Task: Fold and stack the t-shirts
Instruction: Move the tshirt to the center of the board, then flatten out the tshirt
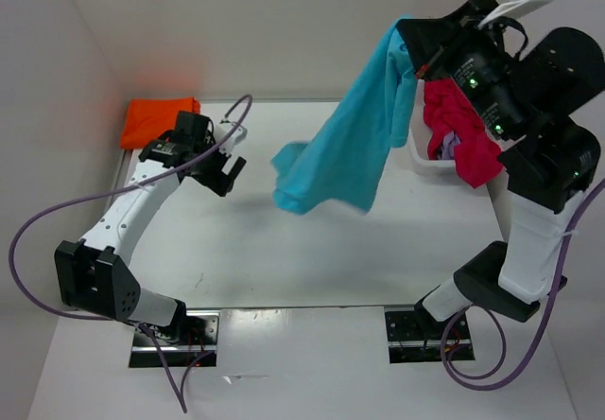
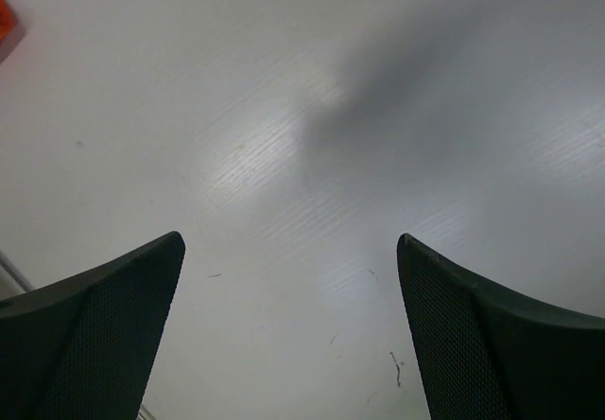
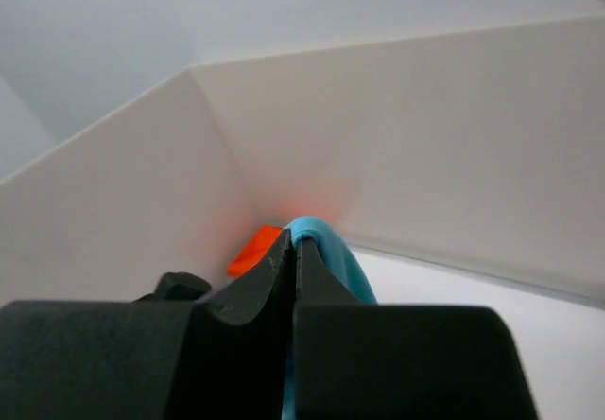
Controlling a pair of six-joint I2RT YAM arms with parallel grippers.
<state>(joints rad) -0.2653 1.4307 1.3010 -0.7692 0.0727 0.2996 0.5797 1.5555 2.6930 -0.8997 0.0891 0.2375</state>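
Progress: orange shirt point(image 1: 159, 122) looks folded at the far-left corner; right gripper point(image 3: 293, 250) pinches the blue shirt point(image 1: 350, 155) aloft over the table point(image 1: 284, 259); magenta shirt point(image 1: 468, 146) drapes from the basket point(image 1: 419, 161), unfolded; left gripper point(image 2: 291, 240) gapes, empty.

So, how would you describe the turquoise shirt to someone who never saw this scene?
Above the white table, find the raised right arm at the far right. The turquoise shirt hangs from its tool, shut on the cloth. It alone is in the air: the orange shirt lies in the far left corner, the magenta shirt drapes over the basket.
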